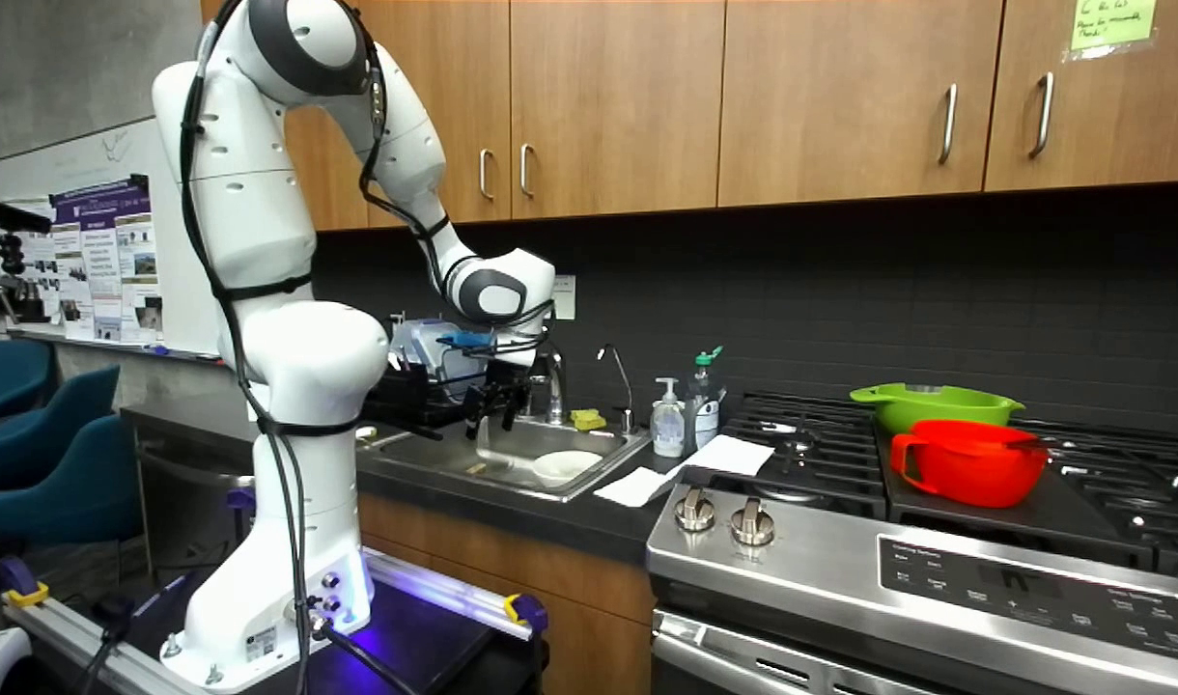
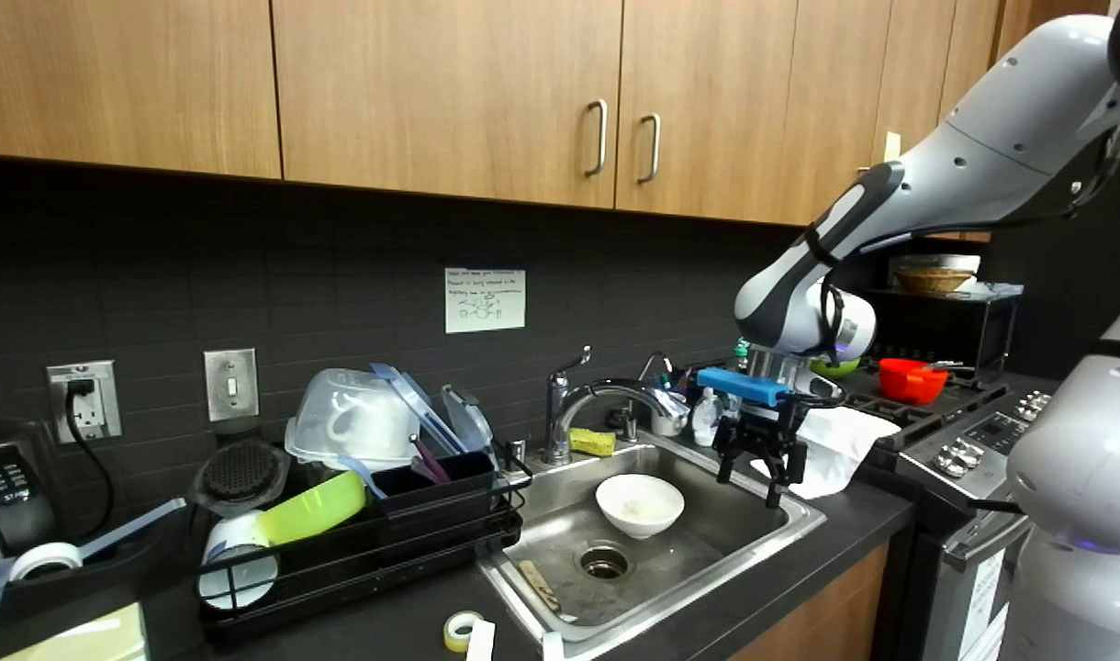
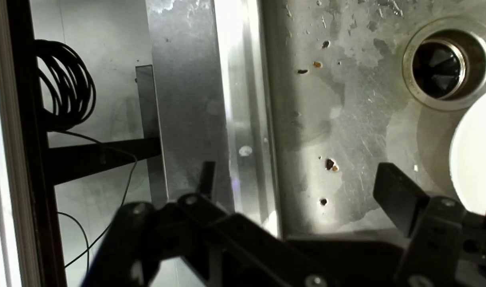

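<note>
Gripper [image 2: 751, 477] first, please: where is it, and how are its fingers [image 3: 400, 199]?

It hangs from the white arm [image 1: 314, 357], pointing downwards, above the front edge of the sink [image 2: 698, 580]. The fingers are spread far from each other, and they have hold of nothing. As the wrist view shows, one of them is over the counter [image 2: 789, 569], just outside the sink's front edge, and its partner is over the basin.

And the white bowl [image 2: 640, 505]?

The bowl stands inside the sink, with its mouth up, between the drain [image 2: 604, 562] and the edge which is nearest to the stove [image 1: 811, 552]. It is farther from the front edge than the gripper is, and the two are apart.

What is along the sink's back edge?

The faucet [image 2: 629, 390] rises there, and a yellow sponge [image 2: 592, 442] lies beside it. Near the back corner, on the stove side, stand a soap bottle [image 1: 667, 423] and a bottle with a green cap [image 1: 703, 410].

And at the two ends?

Beside the edge opposite to the stove is the black dish rack [image 2: 367, 569], with a clear container [image 2: 353, 413] among its load. Between sink and stove lie white sheets [image 1: 732, 454]; paper or cloth, I cannot tell. On the stove, the red pot [image 1: 975, 463] stands before the green bowl [image 1: 927, 405], which is closer to the back edge.
</note>
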Tool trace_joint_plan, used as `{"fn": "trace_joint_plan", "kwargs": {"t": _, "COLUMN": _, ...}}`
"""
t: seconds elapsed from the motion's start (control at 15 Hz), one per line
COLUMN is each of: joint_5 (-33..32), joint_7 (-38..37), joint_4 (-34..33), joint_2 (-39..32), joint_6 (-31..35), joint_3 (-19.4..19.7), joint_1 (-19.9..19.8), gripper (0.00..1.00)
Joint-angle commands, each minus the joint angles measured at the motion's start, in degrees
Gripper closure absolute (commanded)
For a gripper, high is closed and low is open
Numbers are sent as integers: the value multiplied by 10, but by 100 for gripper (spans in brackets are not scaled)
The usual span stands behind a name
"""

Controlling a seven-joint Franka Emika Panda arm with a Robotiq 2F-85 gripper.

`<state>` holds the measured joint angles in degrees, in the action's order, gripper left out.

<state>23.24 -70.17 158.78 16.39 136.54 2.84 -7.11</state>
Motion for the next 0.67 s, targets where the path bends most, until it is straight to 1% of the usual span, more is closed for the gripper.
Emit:
{"fn": "trace_joint_plan", "kwargs": {"t": 0.0, "joint_5": -31, "joint_7": 3, "joint_4": -2, "joint_2": 9, "joint_6": -10, "joint_3": 15, "joint_1": -26, "gripper": 0}}
{"fn": "trace_joint_plan", "kwargs": {"t": 0.2, "joint_5": -54, "joint_7": 13, "joint_4": -7, "joint_2": 9, "joint_6": -8, "joint_3": 27, "joint_1": -45, "gripper": 0}}
{"fn": "trace_joint_plan", "kwargs": {"t": 0.4, "joint_5": -91, "joint_7": 34, "joint_4": -21, "joint_2": 7, "joint_6": -16, "joint_3": 41, "joint_1": -67, "gripper": 0}}
{"fn": "trace_joint_plan", "kwargs": {"t": 0.6, "joint_5": -142, "joint_7": 93, "joint_4": -46, "joint_2": 3, "joint_6": -43, "joint_3": 70, "joint_1": -97, "gripper": 0}}
